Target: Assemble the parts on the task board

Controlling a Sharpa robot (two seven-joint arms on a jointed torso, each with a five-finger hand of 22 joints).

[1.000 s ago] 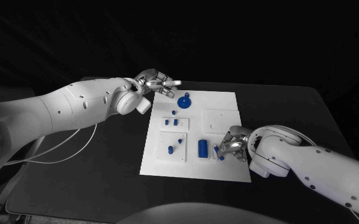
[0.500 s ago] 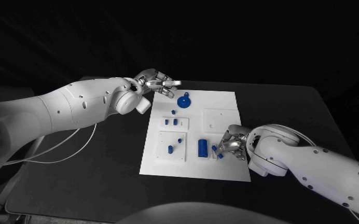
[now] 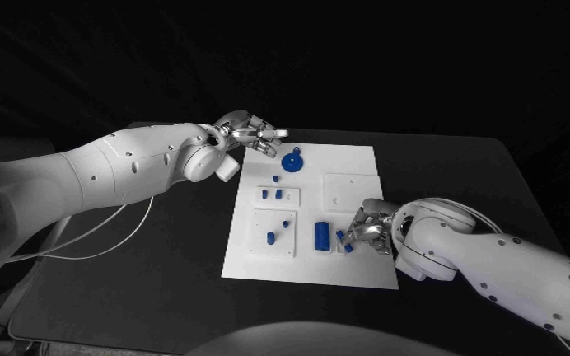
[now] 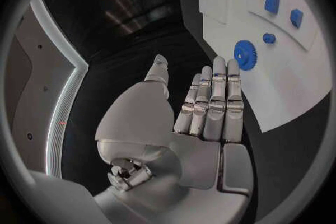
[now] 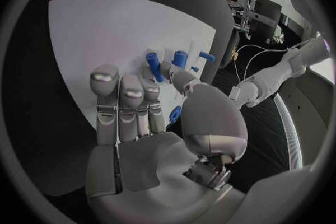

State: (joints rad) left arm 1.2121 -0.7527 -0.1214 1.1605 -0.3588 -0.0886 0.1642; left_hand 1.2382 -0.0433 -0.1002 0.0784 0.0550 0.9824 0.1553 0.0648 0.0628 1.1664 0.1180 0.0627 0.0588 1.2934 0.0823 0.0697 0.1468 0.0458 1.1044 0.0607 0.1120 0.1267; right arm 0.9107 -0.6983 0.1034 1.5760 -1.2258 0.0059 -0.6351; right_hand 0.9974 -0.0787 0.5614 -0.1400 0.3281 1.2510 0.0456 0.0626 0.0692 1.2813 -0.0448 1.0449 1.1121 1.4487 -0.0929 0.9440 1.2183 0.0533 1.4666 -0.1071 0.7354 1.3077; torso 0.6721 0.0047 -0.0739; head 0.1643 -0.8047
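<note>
The white task board (image 3: pixel 357 162) lies in the middle of the table. On it are a blue gear (image 3: pixel 292 161), two small blocks (image 3: pixel 271 194), a tall blue block (image 3: pixel 322 236) and small pegs (image 3: pixel 342 236). My right hand (image 3: pixel 370 231) hovers low over the board's near right part, fingers curled in toward the thumb at a blue rod; another blue piece (image 5: pixel 175 113) shows under the thumb. My right hand grips the rod. My left hand (image 3: pixel 250 133) floats beside the board's far left corner, fingers (image 4: pixel 213 95) straight and holding nothing, with the gear (image 4: pixel 245 55) just beyond the fingertips.
A raised white square plate (image 3: pixel 352 189) sits on the board's right half, and another (image 3: pixel 273 232) on its near left. Black table (image 3: pixel 475 175) surrounds the board on every side. A white cable (image 3: pixel 107 228) trails under my left arm.
My right hand has stayed over the small pegs beside the tall block. The left hand has stayed put.
</note>
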